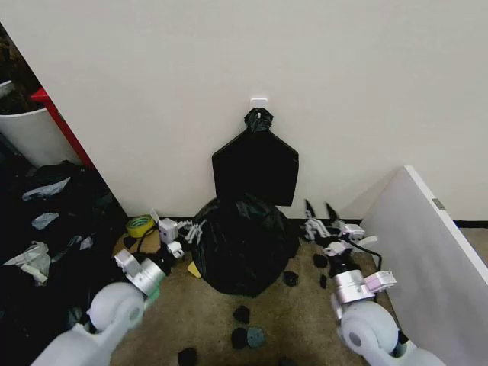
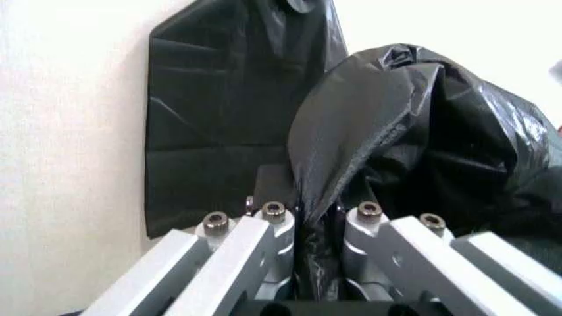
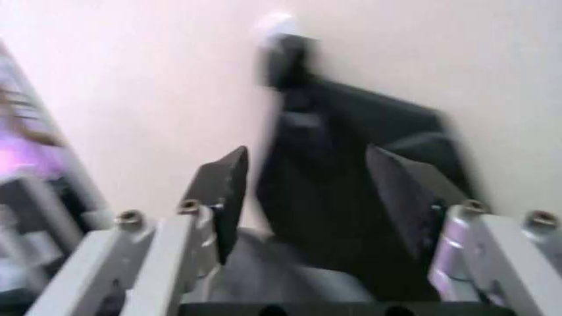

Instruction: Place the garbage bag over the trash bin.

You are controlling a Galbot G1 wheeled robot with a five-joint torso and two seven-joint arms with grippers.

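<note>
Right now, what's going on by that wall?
The garbage bag sits billowed on the floor against the wall, draped over whatever is under it. The left gripper is at its left edge, pinching a fold of plastic. The right gripper hangs open just right of the bag, holding nothing.

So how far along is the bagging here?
So far: the garbage bag is draped as a billowy mound on the floor, so no bin surface is visible. In hand: the left hand pinches a fold at its side. The right hand hovers open beside it. Left: gripping the bag's right side with the right hand and fitting it.
</note>
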